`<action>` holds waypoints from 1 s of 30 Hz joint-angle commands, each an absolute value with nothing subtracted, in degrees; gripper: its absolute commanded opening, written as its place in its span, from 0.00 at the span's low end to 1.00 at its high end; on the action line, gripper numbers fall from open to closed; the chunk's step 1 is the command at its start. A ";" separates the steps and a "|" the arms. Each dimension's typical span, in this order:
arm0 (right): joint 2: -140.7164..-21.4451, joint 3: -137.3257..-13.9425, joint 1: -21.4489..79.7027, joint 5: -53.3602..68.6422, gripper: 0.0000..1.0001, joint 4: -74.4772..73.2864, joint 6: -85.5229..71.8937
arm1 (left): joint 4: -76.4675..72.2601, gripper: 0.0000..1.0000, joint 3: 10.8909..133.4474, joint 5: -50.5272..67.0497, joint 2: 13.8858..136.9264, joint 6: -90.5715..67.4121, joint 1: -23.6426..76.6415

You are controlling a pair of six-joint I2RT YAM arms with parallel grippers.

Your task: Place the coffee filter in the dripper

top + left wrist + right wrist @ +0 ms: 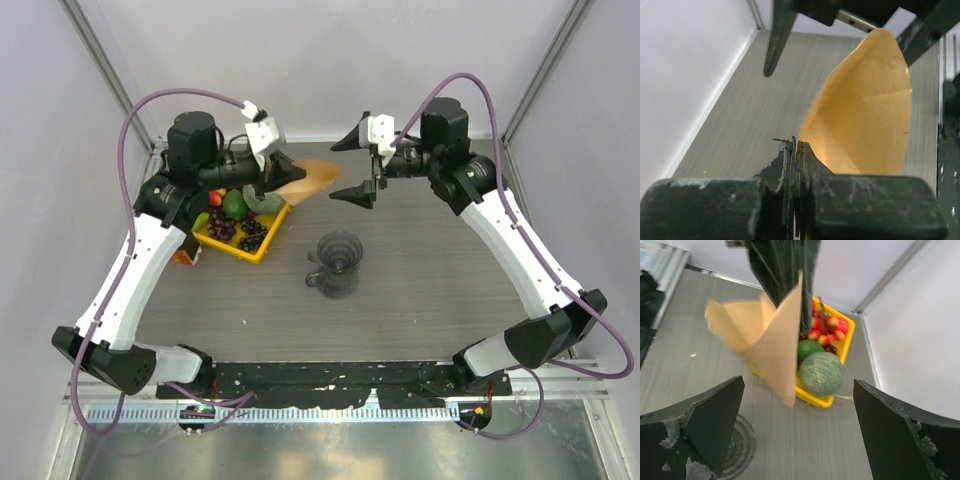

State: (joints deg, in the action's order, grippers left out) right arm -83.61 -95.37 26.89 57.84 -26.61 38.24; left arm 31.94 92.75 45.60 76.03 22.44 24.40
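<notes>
The coffee filter (312, 180) hangs in the air at about eleven o'clock from the dripper (338, 262), pinched at one edge by the closed left gripper (794, 150). The right gripper (356, 168) gapes wide and empty just beside it. The paper looks thin, floppy and nearly weightless, so it probably creases easily; the rim edge is the place to hold.

Nothing readable is coming through in any of the three views: no word, number, brand or sign. The coffee filter (865, 115) is showing only plain brown paper, and the orange-brown carton (186, 257) is peeking out mostly hidden, with too little of its face showing to read.
</notes>
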 commanded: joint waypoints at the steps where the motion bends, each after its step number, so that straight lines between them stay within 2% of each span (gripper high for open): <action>1: -81.04 -93.62 24.35 50.02 0.96 -17.43 33.05 | 19.36 0.00 93.17 43.68 77.25 -4.69 20.75; 7: -76.73 -83.59 27.94 36.40 0.96 -2.13 36.38 | 8.88 0.00 92.55 39.29 79.10 -30.73 18.54; 9: -77.43 -83.41 30.75 30.53 0.95 -0.80 40.24 | 6.78 0.00 92.64 39.11 79.89 -36.79 18.54; 12: -79.09 -84.46 32.25 28.22 0.95 1.76 41.22 | 5.10 0.00 92.55 40.08 80.59 -41.56 18.54; 22: -80.86 -88.15 32.34 30.67 0.96 3.52 40.78 | 7.64 0.00 91.93 39.55 80.16 -39.38 19.07; 28: -81.21 -90.09 32.34 34.71 1.00 -1.13 41.83 | 11.69 0.00 92.29 38.68 79.37 -32.97 20.39; 30: -80.69 -89.74 32.43 35.15 0.94 -1.67 42.10 | 11.95 0.00 91.67 38.06 78.93 -32.17 20.65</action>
